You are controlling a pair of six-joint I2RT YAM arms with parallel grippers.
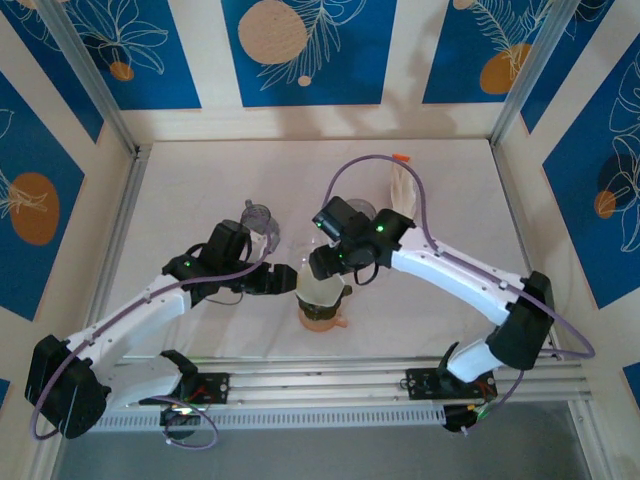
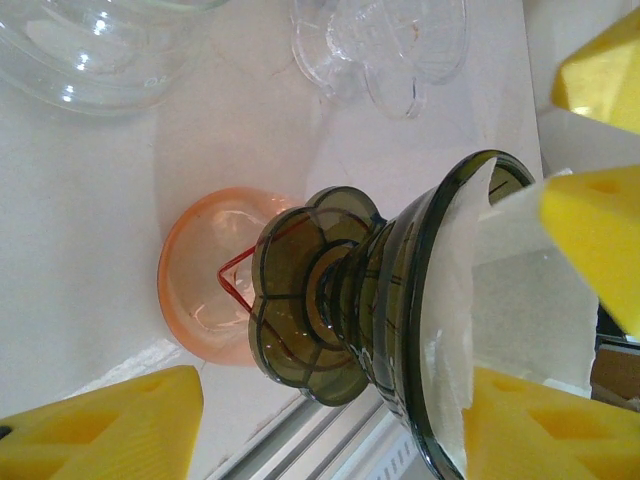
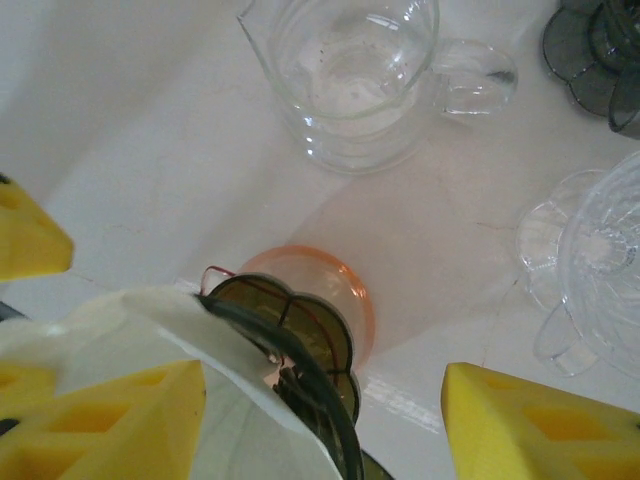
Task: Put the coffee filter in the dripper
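Filter (image 2: 520, 300): in dripper (image 2: 320, 290), protruding past rim toward right tool (image 3: 322, 370); left tool (image 2: 330, 385) opposite. Both spread, holding nothing.

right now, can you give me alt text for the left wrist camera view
A smoked-glass dripper with a white paper filter in its cone sits between the left pincer's yellow fingers, which stand wide apart. Behind its base is an orange cup; a clear jug and a clear dripper stand further back on the white table.
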